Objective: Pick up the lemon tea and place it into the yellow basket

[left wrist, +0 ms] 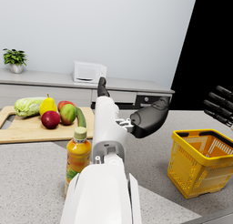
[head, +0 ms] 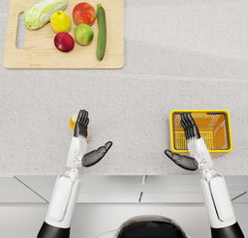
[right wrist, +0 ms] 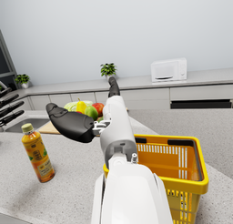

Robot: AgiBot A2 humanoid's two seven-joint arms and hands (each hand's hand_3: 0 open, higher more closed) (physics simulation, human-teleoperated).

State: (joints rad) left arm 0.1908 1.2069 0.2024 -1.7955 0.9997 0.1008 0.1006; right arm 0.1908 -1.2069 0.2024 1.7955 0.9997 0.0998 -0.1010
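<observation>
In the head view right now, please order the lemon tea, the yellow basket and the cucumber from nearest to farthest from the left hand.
1. Lemon tea: right beside the left hand, partly hidden under its fingers.
2. Cucumber: on the cutting board, far across the counter.
3. Yellow basket: over on the right side, under the right hand.

Cucumber and basket are too close to call.
</observation>
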